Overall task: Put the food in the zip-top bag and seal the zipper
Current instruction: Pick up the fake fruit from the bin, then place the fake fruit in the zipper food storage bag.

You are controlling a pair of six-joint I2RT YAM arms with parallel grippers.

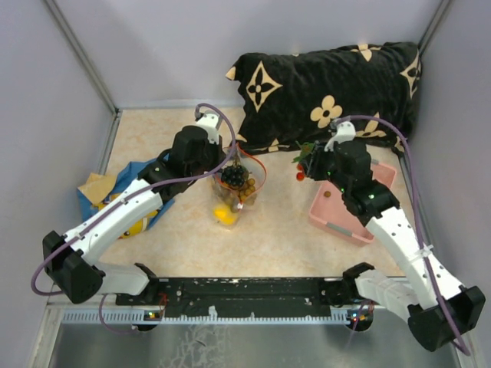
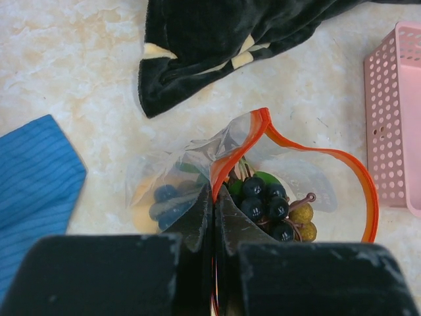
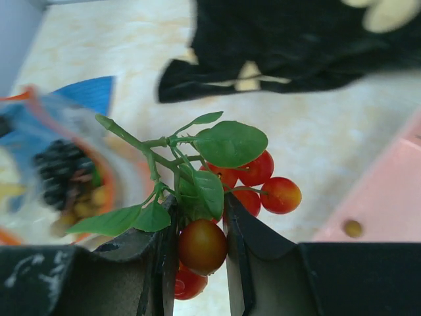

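Note:
The clear zip-top bag (image 1: 234, 192) stands open at the table's middle, its orange-red zipper (image 2: 358, 178) forming a loop. Dark purple grapes (image 2: 263, 197) and brown-tan berries (image 2: 302, 220) lie inside, with a yellow lemon (image 1: 222, 213) low in the bag. My left gripper (image 2: 214, 204) is shut on the bag's back-left rim and holds the mouth open. My right gripper (image 3: 197, 224) is shut on the orange-red green-topped fruit (image 3: 227, 191), a leafy sprig held in the air right of the bag (image 3: 66, 171). It also shows in the top view (image 1: 304, 162).
A pink slotted basket (image 1: 349, 203) sits at the right with a small brown berry (image 3: 352, 228) in it. A black flowered pillow (image 1: 330, 84) lies at the back. Blue cloth (image 1: 115, 195) with a yellow thing lies at the left under my left arm.

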